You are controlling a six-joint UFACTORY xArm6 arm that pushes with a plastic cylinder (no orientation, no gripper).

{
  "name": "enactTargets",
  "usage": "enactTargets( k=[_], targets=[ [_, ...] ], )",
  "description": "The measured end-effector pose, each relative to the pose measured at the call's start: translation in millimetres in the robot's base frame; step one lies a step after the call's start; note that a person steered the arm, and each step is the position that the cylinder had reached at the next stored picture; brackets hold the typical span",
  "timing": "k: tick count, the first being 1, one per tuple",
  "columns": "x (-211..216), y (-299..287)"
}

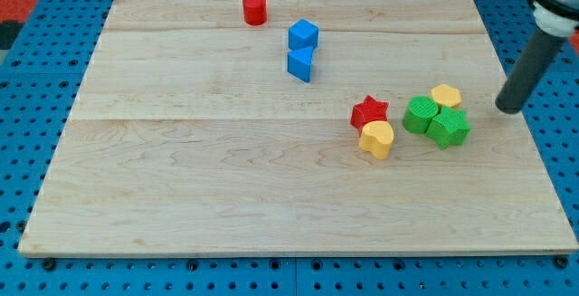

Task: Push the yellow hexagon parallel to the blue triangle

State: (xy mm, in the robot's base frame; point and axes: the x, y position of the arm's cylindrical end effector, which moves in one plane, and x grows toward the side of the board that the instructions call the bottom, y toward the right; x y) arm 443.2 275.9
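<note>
A pale wooden board (271,178) is lying across a blue perforated table (27,79), and a strip of red is showing at the view's top left corner beyond it; little else of the room is showing. My tip (508,109) is sitting near the board's right edge, at the end of a straight dark rod (534,61) that is leaning up toward the view's top right; it has no jaws to open or close, and it is touching no block. The yellow hexagon (446,96) is lying just to the left of my tip, a little higher in the view, with a clear gap between them. It is pressing against the two green blocks: one green block (420,114) is sitting to its lower left and the other green block (450,127) below it, both left of and below my tip. The hexagon is looking slightly wider than tall, so its long axis is probably running left to right across the view, though at this size I cannot tell which way its corners are pointing. Farther left of my tip, the red star (369,111) is touching the yellow heart (377,138) below it. Well off to the upper left, the blue triangle (300,63) is sitting just beneath a blue cube (303,34), and the red cylinder (254,9) is standing farthest away near the board's top edge.
</note>
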Motion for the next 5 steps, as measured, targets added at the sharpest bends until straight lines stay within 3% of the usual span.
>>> enactTargets(
  k=[2, 3, 5],
  targets=[
    [-50.4, -115.9],
    [-50.4, -223.4],
    [-7.9, -197.3]
  ],
)
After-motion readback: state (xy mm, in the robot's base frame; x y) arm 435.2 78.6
